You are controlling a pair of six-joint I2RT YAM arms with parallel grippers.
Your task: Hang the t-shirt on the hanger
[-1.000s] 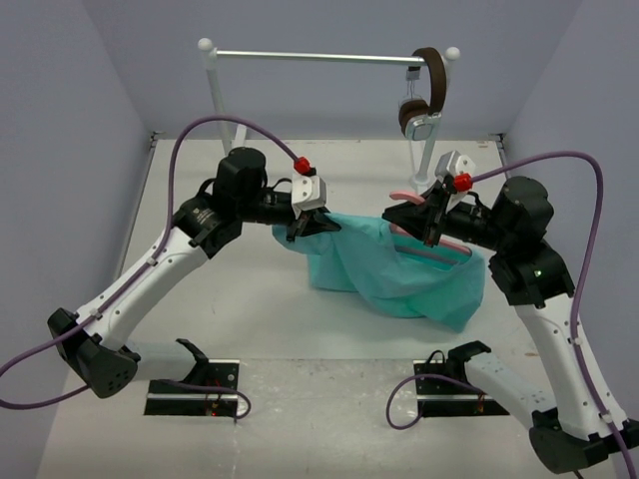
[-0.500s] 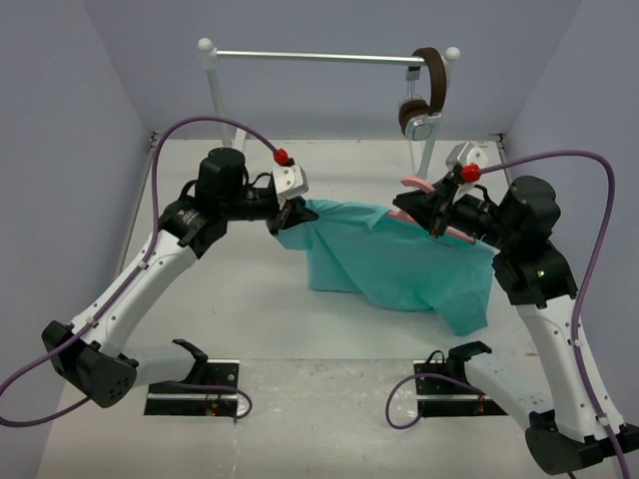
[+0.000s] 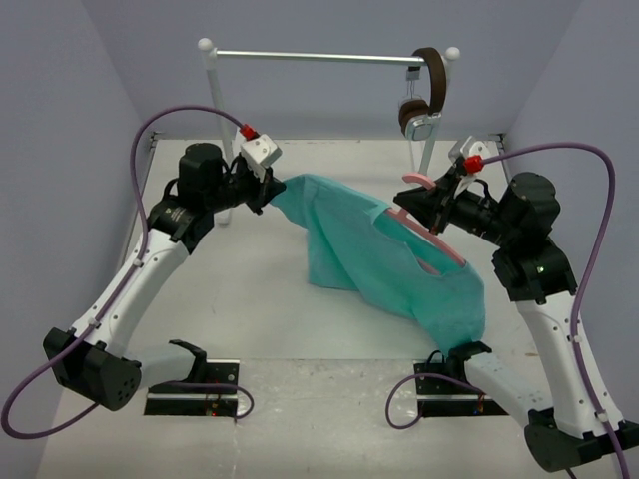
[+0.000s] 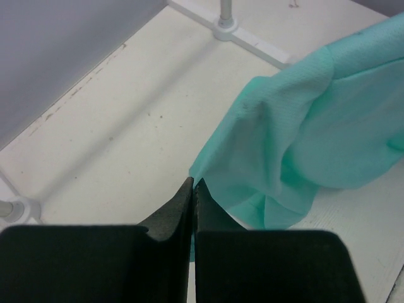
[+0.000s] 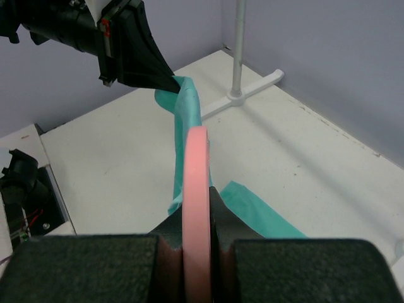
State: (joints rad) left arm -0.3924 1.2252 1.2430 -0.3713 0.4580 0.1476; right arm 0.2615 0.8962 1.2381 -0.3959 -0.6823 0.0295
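The teal-green t-shirt (image 3: 379,259) hangs stretched in the air between both arms, its lower part draped toward the table at the right. My left gripper (image 3: 266,190) is shut on the shirt's left edge, and the left wrist view shows the cloth (image 4: 297,132) pinched at the fingertips (image 4: 194,183). My right gripper (image 3: 431,212) is shut on the pale-pink hanger (image 3: 427,238), whose hook (image 3: 415,181) points back-left. One hanger arm lies inside the shirt's opening. In the right wrist view the hanger (image 5: 197,183) stands edge-on between the jaws, with the shirt (image 5: 187,107) beyond it.
A white rack with a silver rail (image 3: 319,57) stands at the back. Brown-and-silver headphones (image 3: 427,95) hang at its right end. A rack foot shows in the left wrist view (image 4: 226,24) and the right wrist view (image 5: 238,95). Grey walls enclose the table.
My left gripper has moved back and to the left, pulling the shirt's edge out. The right gripper has held the hanger nearly still, and the shirt is now stretched between them.
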